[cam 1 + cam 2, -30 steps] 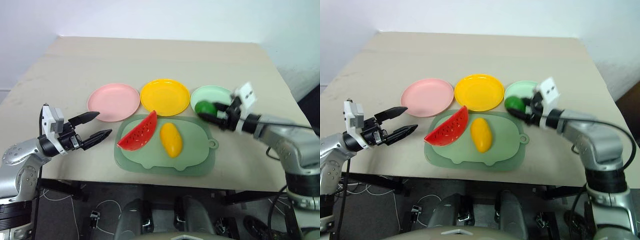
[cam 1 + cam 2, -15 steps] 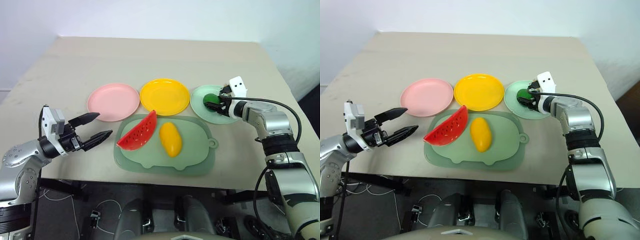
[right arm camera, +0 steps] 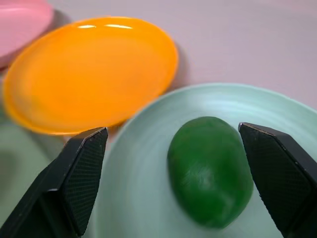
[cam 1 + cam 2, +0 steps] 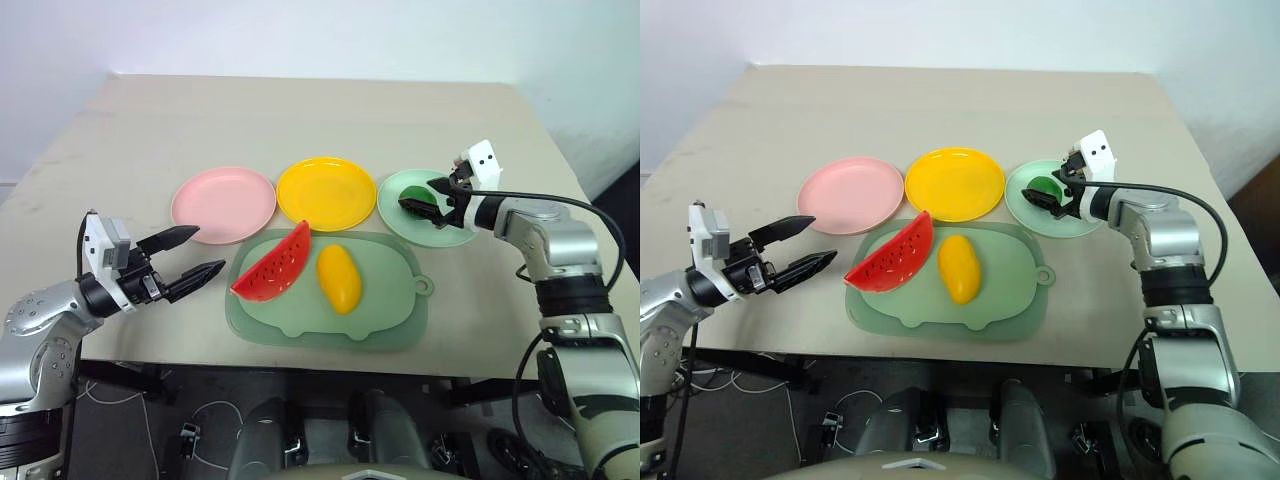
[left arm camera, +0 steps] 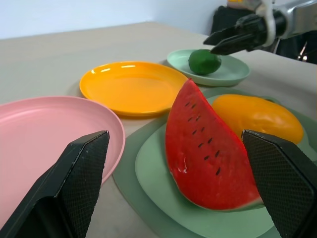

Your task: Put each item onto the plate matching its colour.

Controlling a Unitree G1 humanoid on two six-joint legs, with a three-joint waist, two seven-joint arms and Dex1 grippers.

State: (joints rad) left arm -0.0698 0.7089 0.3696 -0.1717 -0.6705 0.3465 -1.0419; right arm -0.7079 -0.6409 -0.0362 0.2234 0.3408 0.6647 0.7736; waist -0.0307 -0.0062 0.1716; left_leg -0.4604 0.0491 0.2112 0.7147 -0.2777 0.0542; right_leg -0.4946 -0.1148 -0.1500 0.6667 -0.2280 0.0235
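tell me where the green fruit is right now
The green fruit lies on the mint plate, at the right end of the plate row beside the yellow plate, with the open right pincer around it.

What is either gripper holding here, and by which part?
Nothing. The right gripper is open around the green fruit on the mint plate; the left gripper is open, empty.

Three plates (image 4: 326, 192) in a row behind the tray (image 4: 380, 320); wedge (image 4: 272, 266) left of mango (image 4: 339, 277).
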